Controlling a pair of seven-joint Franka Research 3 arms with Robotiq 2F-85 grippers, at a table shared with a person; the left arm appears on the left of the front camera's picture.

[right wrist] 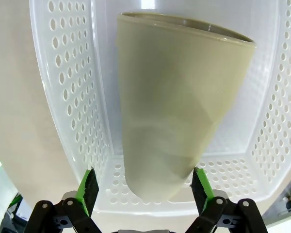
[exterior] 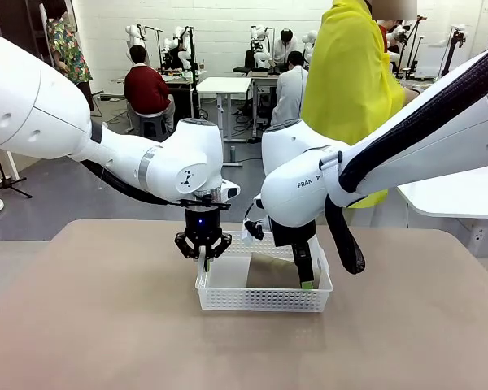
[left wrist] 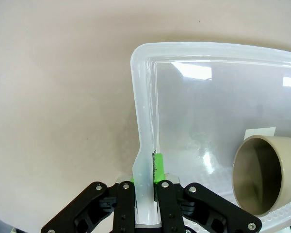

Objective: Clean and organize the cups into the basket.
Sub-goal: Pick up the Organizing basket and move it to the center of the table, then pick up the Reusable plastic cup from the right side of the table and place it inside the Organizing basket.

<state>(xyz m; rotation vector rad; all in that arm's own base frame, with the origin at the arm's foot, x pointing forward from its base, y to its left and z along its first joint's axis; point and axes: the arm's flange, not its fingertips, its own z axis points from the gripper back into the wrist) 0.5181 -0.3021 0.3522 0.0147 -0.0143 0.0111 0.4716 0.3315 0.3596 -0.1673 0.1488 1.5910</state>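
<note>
A tan cup (right wrist: pixel 179 107) lies on its side inside the white basket (exterior: pixel 260 302) in the middle of the desk (exterior: pixel 98 325), its mouth pointing away from the right end effector (right wrist: pixel 145 187). That right end effector hangs at the cup's narrow base, fingers spread wide on either side and gripping nothing. Over at the basket's left end, the left end effector (left wrist: pixel 145 174) is pinched tight on the rim.

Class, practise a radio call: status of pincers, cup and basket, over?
Left pincer shut on rim of basket. Right pincer open, astride tan cup lying in basket. No obstruction seen. Over.
</note>
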